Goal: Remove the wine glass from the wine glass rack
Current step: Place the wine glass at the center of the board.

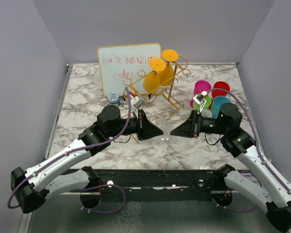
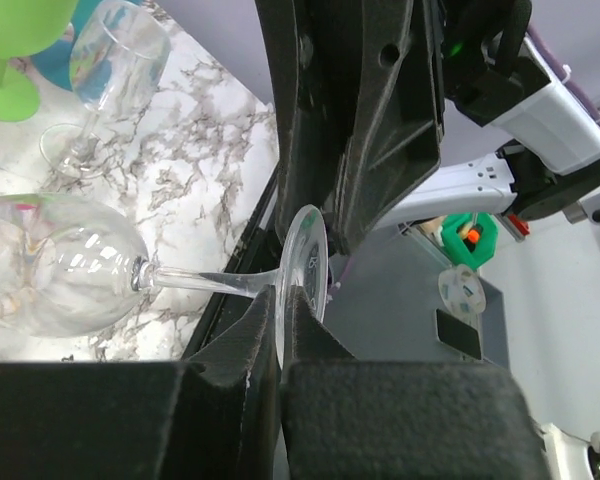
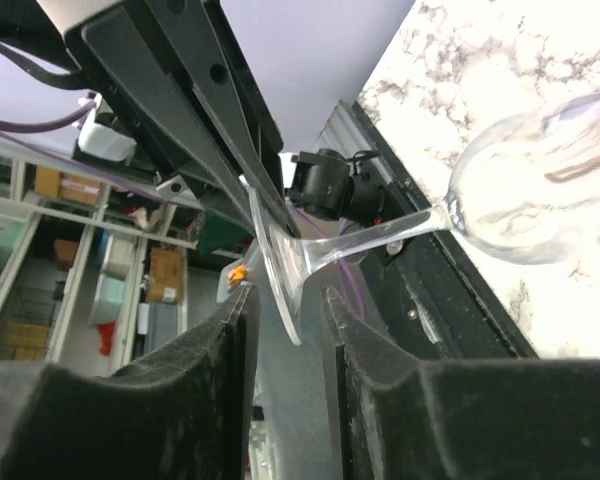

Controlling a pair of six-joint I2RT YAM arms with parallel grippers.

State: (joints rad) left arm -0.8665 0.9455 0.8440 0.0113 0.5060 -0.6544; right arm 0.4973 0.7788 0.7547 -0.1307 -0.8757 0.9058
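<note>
Top external view: two arms meet tip to tip over the table [image 1: 87, 97], a clear glass [image 2: 120, 262] between them and well apart from the rack [image 1: 174, 104], where two orange glasses [image 1: 154, 80] hang. The left gripper [image 2: 280, 305] is pressed together on the rim of the foot [image 2: 308, 262] and carries the glass on its side, stem crosswise to its fingers. The right gripper [image 3: 286, 295] stands spread, one finger either side of the same foot with a gap on each face, gripping nothing.

Removal looks done, and the step in hand reads as a handover or a set-down. The next move likely calls for the right fingers to close squarely on the thin disc before the left lets go, or for one arm to tip the glass upright and lower the foot flat.

Bare marble lies beneath both grippers. The table's dark near edge lies on their near side. The rack stands on their far side, cups [image 1: 211, 97] sit beside the right wrist, and a spare glass [image 2: 110, 55] stands upright past the bowl [image 3: 540, 180], so forward swings are tight. The bowl hangs clear of the marble.
</note>
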